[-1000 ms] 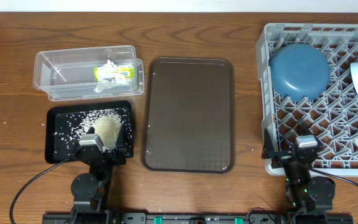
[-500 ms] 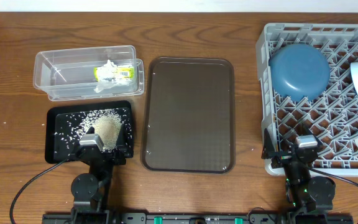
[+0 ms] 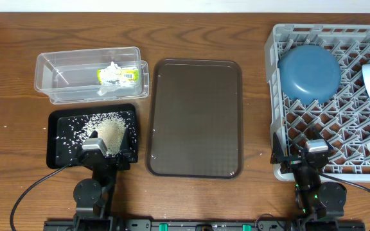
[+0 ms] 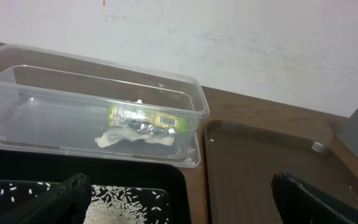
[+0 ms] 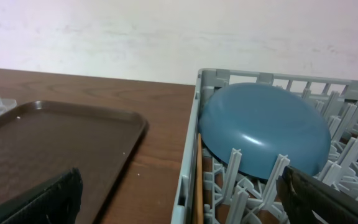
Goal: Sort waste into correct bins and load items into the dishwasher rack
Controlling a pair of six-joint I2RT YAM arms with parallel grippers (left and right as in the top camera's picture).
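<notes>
On the worktop (image 3: 18, 128), the tub (image 3: 50, 64) sits far left with the wrapper (image 3: 119, 76) and tissue (image 4: 132, 137) in it. The shallow tray (image 3: 53, 138) lies just before it, holding rice (image 3: 108, 131). The serving tray (image 3: 194, 119) lies beside both, in the middle. The rack (image 3: 326, 122) stands right, with the bowl (image 3: 309, 72) in its far left corner.

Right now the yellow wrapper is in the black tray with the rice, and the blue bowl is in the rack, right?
No: the wrapper lies in the clear tub, as the overhead view shows. Rice in the black tray and bowl in the rack are right.
</notes>
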